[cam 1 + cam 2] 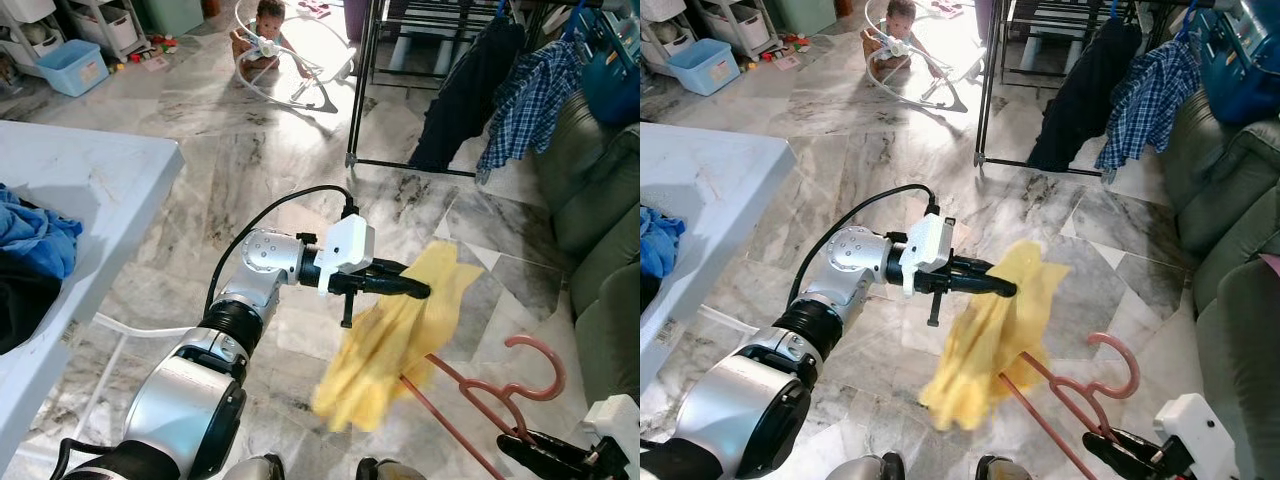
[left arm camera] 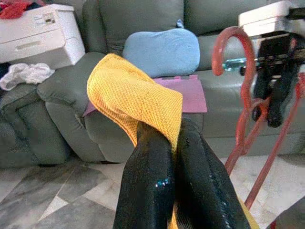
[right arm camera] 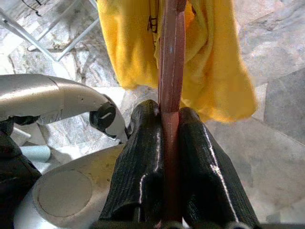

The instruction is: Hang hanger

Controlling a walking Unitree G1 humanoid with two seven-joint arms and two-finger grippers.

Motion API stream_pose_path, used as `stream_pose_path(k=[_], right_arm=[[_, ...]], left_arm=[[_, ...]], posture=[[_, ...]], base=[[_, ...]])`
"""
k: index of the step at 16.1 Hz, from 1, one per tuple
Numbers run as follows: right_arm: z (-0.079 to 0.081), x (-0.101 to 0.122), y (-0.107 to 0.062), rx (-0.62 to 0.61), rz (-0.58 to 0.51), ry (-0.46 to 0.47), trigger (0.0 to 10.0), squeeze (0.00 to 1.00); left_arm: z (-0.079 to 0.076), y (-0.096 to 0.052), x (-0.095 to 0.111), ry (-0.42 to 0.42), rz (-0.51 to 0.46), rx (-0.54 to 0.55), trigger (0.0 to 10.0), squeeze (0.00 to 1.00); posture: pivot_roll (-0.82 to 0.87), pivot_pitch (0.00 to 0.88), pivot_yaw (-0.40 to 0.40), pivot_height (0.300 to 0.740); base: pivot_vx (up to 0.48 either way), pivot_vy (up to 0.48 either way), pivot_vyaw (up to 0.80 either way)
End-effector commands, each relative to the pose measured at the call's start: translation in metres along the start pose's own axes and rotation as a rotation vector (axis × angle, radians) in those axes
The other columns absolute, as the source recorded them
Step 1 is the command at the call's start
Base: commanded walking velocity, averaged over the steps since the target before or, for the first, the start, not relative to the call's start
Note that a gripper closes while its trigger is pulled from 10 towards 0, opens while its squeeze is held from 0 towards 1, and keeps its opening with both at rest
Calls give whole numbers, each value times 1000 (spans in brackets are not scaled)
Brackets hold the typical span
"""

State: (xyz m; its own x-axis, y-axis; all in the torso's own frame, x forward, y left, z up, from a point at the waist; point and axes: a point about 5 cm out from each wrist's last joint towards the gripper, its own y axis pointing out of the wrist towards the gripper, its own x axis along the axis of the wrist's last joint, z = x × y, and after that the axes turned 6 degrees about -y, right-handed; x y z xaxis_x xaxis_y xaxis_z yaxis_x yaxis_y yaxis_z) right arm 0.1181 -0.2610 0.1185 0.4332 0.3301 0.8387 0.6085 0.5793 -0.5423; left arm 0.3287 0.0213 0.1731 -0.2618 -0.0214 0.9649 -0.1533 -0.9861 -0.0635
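Note:
A red-brown plastic hanger [image 1: 520,385] is held low at the right, its hook curling upward. My right gripper [image 1: 540,452] is shut on the hanger's neck [image 3: 170,95]. A yellow cloth [image 1: 395,335] hangs from my left gripper. My left gripper [image 1: 415,289] reaches out from the left and is shut on the cloth's upper edge [image 2: 138,102]. The black clothes rack [image 1: 400,90] stands across the marble floor at the back, with a dark garment [image 1: 465,90] and a blue plaid shirt [image 1: 530,95] hanging on it.
A white table [image 1: 80,200] with blue clothes [image 1: 35,235] is at my left. A grey-green sofa [image 1: 595,240] runs along the right. A child [image 1: 265,35] sits on the floor far back by a white frame. Storage bins [image 1: 75,65] stand at the back left.

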Motion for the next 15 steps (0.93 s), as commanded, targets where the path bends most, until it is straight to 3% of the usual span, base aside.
stream_pose_path(k=[1,4,9,15], right_arm=[[3,4,2,17,-16,-6,10000,0],[-1,-2,13,-45,-26,-5,10000,0],[-8,-9,12,-80,5,-7,10000,0],[-12,-10,31,-93,-15,-10,10000,0]], left_arm=[[6,7,16,50,-34,-24,10000,0],[9,9,27,69,-77,-43,10000,0],[12,6,33,65,-99,-46,10000,0],[-1,21,46,64,-195,-145,10000,0]], posture=[[-97,170,3,740],[-88,174,10,740],[-83,175,14,740],[-78,171,11,740]], base=[[0,0,0],[0,0,0],[0,0,0],[0,0,0]])
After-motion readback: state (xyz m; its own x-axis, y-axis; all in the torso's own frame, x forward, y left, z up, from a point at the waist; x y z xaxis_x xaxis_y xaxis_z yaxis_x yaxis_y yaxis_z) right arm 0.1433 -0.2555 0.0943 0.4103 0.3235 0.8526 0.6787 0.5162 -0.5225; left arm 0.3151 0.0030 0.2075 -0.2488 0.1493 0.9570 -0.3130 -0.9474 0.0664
